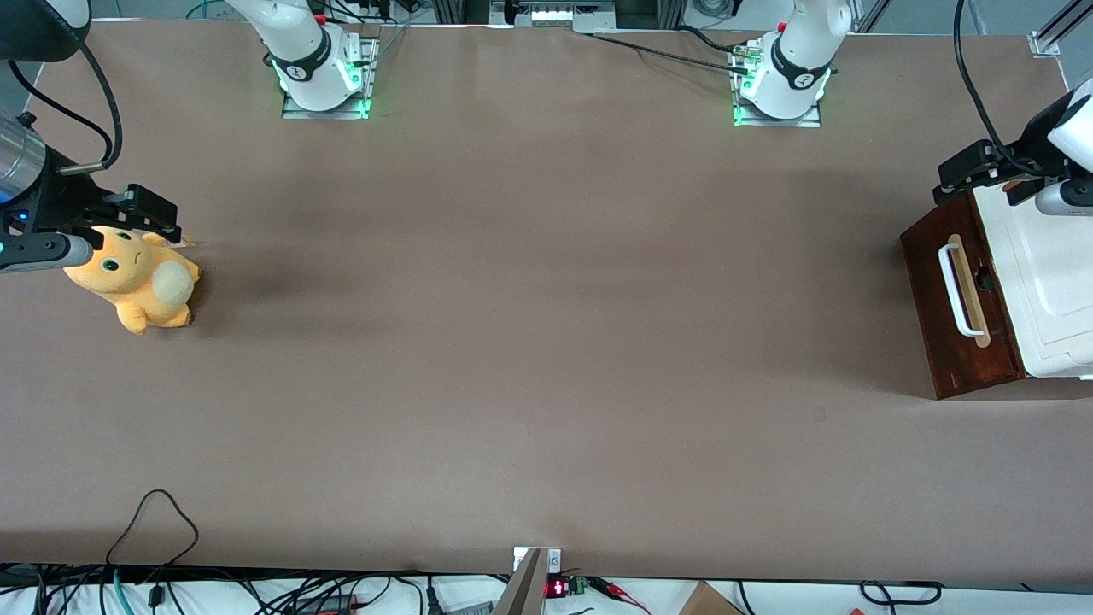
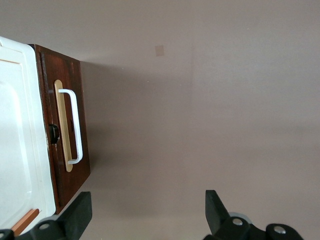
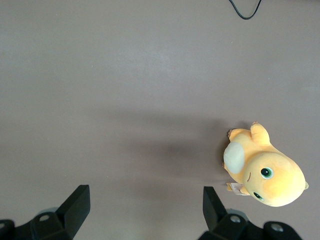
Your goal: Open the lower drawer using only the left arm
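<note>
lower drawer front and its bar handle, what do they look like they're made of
The dark red-brown lower drawer front looks like stained wood with visible grain and a slight sheen. Its white bar handle looks smooth, painted metal or plastic, on a pale wood strip. The black end effector hovers open above the table.

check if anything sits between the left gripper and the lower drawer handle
Nothing visible does. The gripper, fingers open, hangs above the cabinet's edge, apart from the lower drawer; its white handle is bare, and only bare table lies in front of it.
</note>
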You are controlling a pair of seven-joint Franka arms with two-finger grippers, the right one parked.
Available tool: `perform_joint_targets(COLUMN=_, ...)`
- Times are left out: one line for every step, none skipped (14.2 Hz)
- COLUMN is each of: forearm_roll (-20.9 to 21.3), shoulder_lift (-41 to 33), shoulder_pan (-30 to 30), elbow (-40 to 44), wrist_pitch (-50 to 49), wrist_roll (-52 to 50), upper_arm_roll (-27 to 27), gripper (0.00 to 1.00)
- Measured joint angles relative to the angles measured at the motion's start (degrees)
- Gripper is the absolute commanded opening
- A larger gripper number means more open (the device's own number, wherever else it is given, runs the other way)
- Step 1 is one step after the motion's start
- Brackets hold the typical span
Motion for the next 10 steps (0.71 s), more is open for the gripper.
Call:
perform_joint_targets(forearm_roll=0.0, shoulder_lift=0.0, shoulder_pan=0.0, elbow=0.0, wrist_pitch=-0.2, wrist_roll=0.1, upper_arm_roll=0.0, gripper=1.0)
perform_joint_targets(forearm_roll=0.0, shoulder_lift=0.0, shoulder_pan=0.0, elbow=0.0, wrist_pitch=-0.7, wrist_roll=0.2, upper_arm_roll=0.1, gripper=1.0)
perform_joint_targets(forearm_roll=0.1, shoulder_lift=0.0, shoulder_pan=0.0, elbow=0.0, wrist_pitch=-1.0, wrist_roll=0.2, upper_arm_roll=0.1, gripper=1.0)
perform_joint_targets(forearm_roll=0.4, shoulder_lift=0.0, shoulder_pan=0.0, elbow=0.0, wrist_pitch=-1.2, wrist_roll=0.2, upper_arm_roll=0.1, gripper=1.0)
perform_joint_targets(forearm_roll=0.6, shoulder_lift=0.0, shoulder_pan=0.0, elbow=0.0, wrist_pitch=-1.3, wrist_roll=0.4, upper_arm_roll=0.1, gripper=1.0)
perform_joint_targets(forearm_roll=0.7, shoulder_lift=0.0, shoulder_pan=0.0, elbow=0.0, wrist_pitch=-1.4, wrist_roll=0.6, upper_arm_roll=0.1, gripper=1.0)
perform_joint_targets(forearm_roll=0.7, shoulder_lift=0.1, shoulder_pan=0.0, elbow=0.0, wrist_pitch=-1.6, wrist_roll=0.7, upper_arm_roll=0.1, gripper=1.0)
perform_joint_targets(forearm_roll=0.7, shoulder_lift=0.2, shoulder_pan=0.0, elbow=-0.1, wrist_pitch=-1.8, wrist_roll=1.0, upper_arm_roll=0.1, gripper=1.0)
perform_joint_targets(forearm_roll=0.7, shoulder_lift=0.5, shoulder_pan=0.1, elbow=-0.1, wrist_pitch=-2.0, wrist_roll=1.9, upper_arm_roll=0.1, gripper=1.0)
perform_joint_targets(forearm_roll=0.7, shoulder_lift=0.7, shoulder_pan=0.1, elbow=-0.1, wrist_pitch=-2.1, wrist_roll=3.3, upper_arm_roll=0.2, gripper=1.0)
